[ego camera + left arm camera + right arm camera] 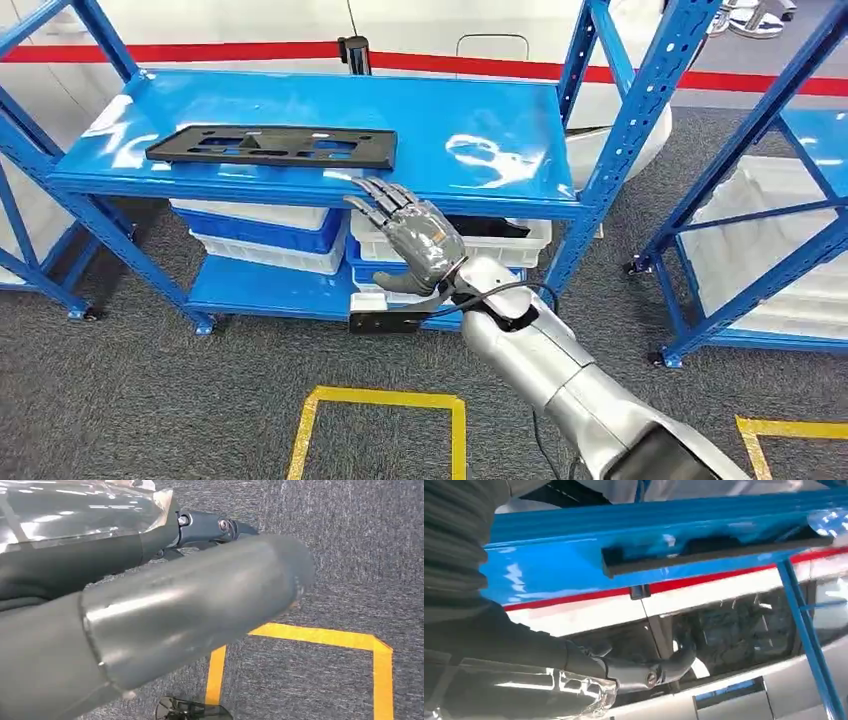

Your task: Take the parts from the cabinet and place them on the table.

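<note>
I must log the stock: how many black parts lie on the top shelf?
1. A flat black part lies on the left half of the top shelf, beyond the right hand. No others are visible there.

A flat part point(272, 146) lies on the top shelf point(480, 110) of the cabinet, toward its left end. Below it, stacked bins point(262, 232) sit on the lower shelf point(260, 290). The right robot hand point(415, 240) hangs before the top shelf's front edge, right of the part. A second rack point(760, 190) stands to the right.
</note>
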You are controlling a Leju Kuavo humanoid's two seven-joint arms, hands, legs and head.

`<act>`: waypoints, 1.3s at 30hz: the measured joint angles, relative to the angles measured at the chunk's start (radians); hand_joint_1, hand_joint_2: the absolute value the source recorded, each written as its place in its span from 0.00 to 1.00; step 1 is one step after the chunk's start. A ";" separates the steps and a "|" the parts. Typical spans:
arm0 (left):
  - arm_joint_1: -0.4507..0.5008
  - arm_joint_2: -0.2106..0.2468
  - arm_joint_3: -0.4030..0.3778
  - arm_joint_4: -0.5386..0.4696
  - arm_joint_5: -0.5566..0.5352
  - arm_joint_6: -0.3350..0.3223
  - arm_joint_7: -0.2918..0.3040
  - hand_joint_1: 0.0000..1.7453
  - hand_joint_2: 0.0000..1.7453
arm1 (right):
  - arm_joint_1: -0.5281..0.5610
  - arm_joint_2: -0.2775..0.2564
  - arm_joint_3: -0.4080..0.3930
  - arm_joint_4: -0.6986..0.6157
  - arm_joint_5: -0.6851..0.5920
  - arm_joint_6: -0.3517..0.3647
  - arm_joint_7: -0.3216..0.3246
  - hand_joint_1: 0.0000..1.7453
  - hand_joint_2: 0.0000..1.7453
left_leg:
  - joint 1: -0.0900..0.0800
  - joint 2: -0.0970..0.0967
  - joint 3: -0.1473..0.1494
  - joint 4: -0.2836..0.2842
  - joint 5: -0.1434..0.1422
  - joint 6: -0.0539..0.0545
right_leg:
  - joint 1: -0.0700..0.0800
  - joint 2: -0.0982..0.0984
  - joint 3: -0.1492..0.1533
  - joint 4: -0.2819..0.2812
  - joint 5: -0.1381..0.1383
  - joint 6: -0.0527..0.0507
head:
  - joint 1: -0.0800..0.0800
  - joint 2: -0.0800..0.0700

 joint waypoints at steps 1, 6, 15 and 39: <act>-0.001 0.001 0.004 0.000 0.000 0.000 0.001 0.00 0.00 | -0.016 0.015 0.015 0.057 0.036 -0.004 0.029 0.00 1.00 | 0.000 0.000 0.000 0.000 0.000 0.000 | 0.000 0.000 0.000 0.000 0.001 -0.002 | -0.001 0.000; -0.001 0.003 0.009 0.000 -0.008 -0.002 0.020 0.00 0.00 | -0.037 0.034 0.032 0.180 0.107 -0.030 0.095 0.00 1.00 | 0.000 -0.001 -0.001 0.000 0.001 0.000 | 0.000 -0.001 -0.001 0.000 0.001 -0.002 | 0.000 0.000; -0.002 0.004 0.013 0.002 -0.008 -0.005 0.032 0.00 0.00 | -0.064 0.038 0.025 0.239 0.134 -0.055 0.121 0.00 1.00 | 0.000 0.000 -0.001 0.001 0.001 0.000 | 0.000 -0.001 -0.001 0.000 0.001 -0.002 | 0.000 0.000; -0.002 0.014 0.014 0.005 -0.011 -0.002 0.055 0.00 0.00 | -0.082 0.047 -0.030 0.200 0.154 -0.041 0.092 0.00 1.00 | 0.003 -0.001 -0.004 -0.002 -0.001 0.025 | -0.002 0.000 -0.003 0.017 0.016 0.022 | 0.000 0.000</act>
